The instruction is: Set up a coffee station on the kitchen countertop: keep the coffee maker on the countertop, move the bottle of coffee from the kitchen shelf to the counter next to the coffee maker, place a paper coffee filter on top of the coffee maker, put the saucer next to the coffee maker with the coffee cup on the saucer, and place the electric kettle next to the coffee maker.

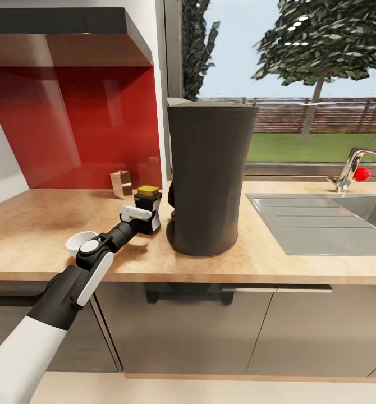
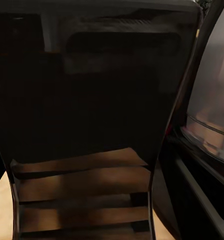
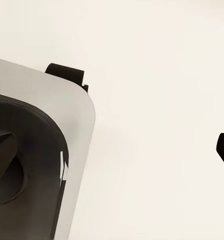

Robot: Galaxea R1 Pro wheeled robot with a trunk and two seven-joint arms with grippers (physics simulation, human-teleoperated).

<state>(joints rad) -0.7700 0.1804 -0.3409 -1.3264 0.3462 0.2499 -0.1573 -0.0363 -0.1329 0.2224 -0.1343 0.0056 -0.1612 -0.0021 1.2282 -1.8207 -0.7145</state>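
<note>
i have the left gripper (image 1: pixel 147 216) clenched on the bottle of coffee (image 1: pixel 148 203), which stands upright on the kitchen countertop (image 1: pixel 36 235) just beside the coffee maker (image 1: pixel 209 174), on its left. the yellow lid shows above the fingers. the coffee cup (image 1: pixel 80 242) sits on the worktop under my forearm, close to the front edge; i cannot tell whether a saucer lies beneath it. a small wooden block (image 1: pixel 121 183) stands behind, near the red backsplash. the left wrist view is dark with the jar up close and the machine's carafe (image 2: pixel 212 120) alongside. right gripper: i cannot tell its state from its wrist view. my judgement: the placement looks sound, so i should part the fingers fully, then draw straight back and up, keeping the forearm off the cup and the jar untipped.
</note>
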